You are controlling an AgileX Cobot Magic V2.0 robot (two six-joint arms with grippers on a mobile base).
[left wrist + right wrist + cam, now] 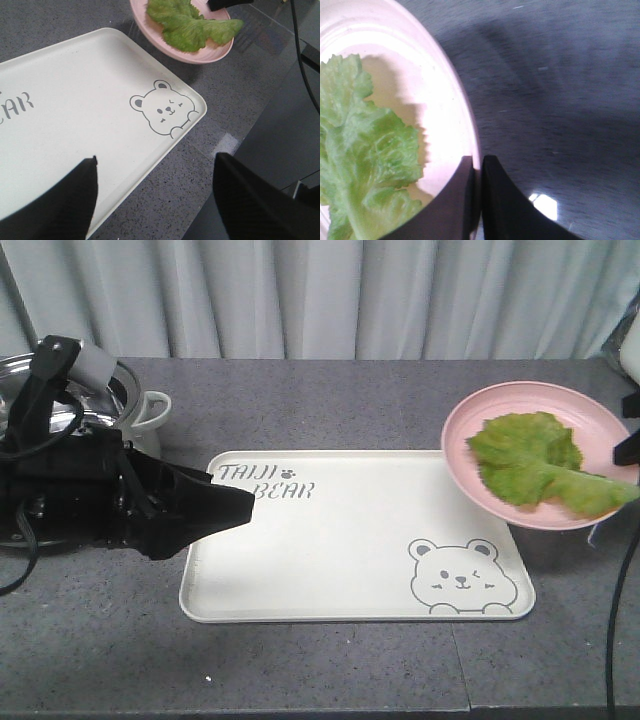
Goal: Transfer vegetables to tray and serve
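Observation:
The green lettuce leaf (530, 465) lies on the round pink plate (480, 410), and one end hangs over the plate's right rim. The plate overlaps the far right corner of the cream tray (350, 540) and looks raised and tilted. My right gripper (477, 162) is shut on the plate's rim (445, 115), beside the leaf (365, 150). It shows only at the right edge of the front view (628, 445). My left gripper (235, 508) is open and empty, high over the tray's left edge. In its wrist view (157, 158) the tray (75, 125), plate (205, 54) and leaf (190, 25) lie ahead.
A metal pot with a lid (140, 405) stands at the back left, behind my left arm. A black cable (612, 640) hangs at the right edge. The grey table's front edge (300, 710) is close. A curtain hangs behind the table.

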